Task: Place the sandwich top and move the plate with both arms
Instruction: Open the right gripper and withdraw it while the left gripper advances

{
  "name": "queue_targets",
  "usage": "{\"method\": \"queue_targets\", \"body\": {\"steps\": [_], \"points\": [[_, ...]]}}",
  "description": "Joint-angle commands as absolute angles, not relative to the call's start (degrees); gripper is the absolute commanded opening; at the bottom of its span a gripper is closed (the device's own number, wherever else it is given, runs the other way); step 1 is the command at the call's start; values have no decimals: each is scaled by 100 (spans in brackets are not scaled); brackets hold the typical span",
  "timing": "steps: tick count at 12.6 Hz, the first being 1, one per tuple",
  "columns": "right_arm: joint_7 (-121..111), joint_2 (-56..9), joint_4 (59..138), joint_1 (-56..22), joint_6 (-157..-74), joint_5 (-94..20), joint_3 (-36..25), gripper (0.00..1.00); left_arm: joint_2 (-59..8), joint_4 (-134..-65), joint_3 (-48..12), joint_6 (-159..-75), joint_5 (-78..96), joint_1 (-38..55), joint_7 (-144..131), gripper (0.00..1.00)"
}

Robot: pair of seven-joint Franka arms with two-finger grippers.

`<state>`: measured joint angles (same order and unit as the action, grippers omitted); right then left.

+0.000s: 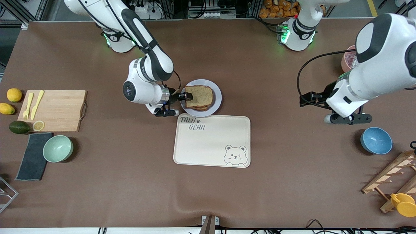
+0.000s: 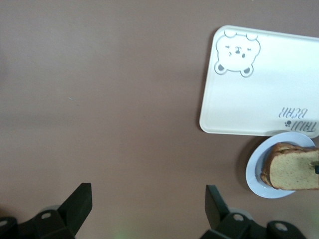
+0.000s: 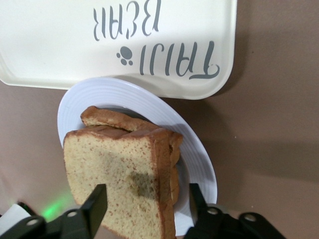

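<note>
Now the big cream tray [image 1: 212, 141] reads "TAIJI BEAR", with a bear face drawn in one corner. Touching its edge sits the plate [image 1: 217, 92]. Over the plate, the right gripper [image 1: 188, 96] releases the sandwich top [image 1: 199, 96] above the bottom slice. It is being let go now. The left gripper [image 2: 148, 206] moves, fingers apart, over bare table. Moving the plate comes later.

Brown sandwich top [image 1: 199, 96] lies flat on the round plate [image 1: 217, 97].
</note>
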<state>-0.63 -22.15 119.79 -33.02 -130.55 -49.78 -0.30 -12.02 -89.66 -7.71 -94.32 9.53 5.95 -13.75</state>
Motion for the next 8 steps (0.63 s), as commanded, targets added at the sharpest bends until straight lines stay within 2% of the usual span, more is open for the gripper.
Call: {"method": "queue_targets", "body": {"steps": [1,2,6,8], "points": [[26,-1978,11787,-2875,-12238,-4879,-105,86,-1116,-9596,-914,-10096,1624,536,-1468,100],[26,-1934,11690,-2778,-11991,-4643,-236,100,-1142,-9693,-940,-10229,1652,554,-1468,100],[53,-1820,11452,-2584,-11137,-4124,-1026,100,-1239,-10368,-1178,-10913,2290,571,-1477,100],[35,-1810,11260,-2575,-10830,-3501,-1483,100,-1257,-10695,-1256,-11292,2863,597,-1477,100]]}}
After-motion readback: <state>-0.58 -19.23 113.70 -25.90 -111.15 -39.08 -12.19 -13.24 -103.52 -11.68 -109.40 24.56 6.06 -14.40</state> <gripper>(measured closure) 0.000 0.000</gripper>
